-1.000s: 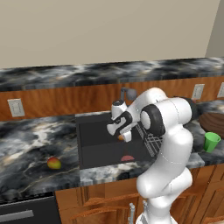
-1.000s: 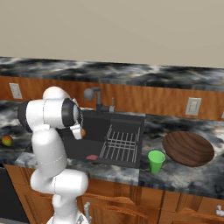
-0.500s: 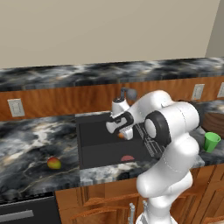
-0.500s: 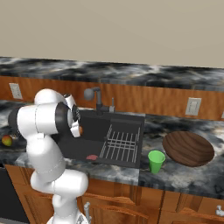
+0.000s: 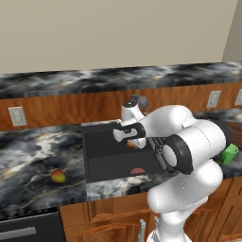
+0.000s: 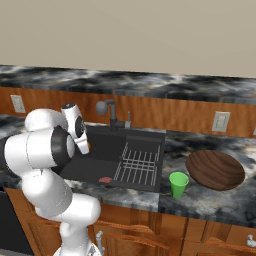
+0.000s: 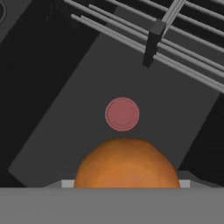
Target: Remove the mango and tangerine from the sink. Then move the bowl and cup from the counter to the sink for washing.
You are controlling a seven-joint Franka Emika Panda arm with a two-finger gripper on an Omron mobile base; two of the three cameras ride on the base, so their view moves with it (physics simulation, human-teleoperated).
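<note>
My gripper (image 5: 130, 141) hangs over the black sink (image 5: 101, 158), shut on the round orange tangerine (image 5: 131, 144). In the hand view the tangerine (image 7: 126, 164) sits between the jaws, well above the sink floor (image 7: 87, 131) and its red drain. The mottled red-green mango (image 5: 58, 176) lies on the marble counter left of the sink. The green cup (image 6: 177, 184) stands on the counter right of the sink (image 6: 100, 145), beside the wooden bowl (image 6: 215, 169). The cup (image 5: 230, 153) also shows past my arm.
A wire rack (image 6: 140, 162) fills the sink's right half, and the dark faucet (image 6: 112, 115) rises at its back edge. The rack (image 7: 175, 39) runs across the top of the hand view. Wall outlets (image 5: 17, 116) sit on the wooden backsplash.
My arm's elbow has swung outward and nearer the cameras. The hand stays over the sink with the tangerine in it, barely shifted. The mango, cup and bowl have not moved.
</note>
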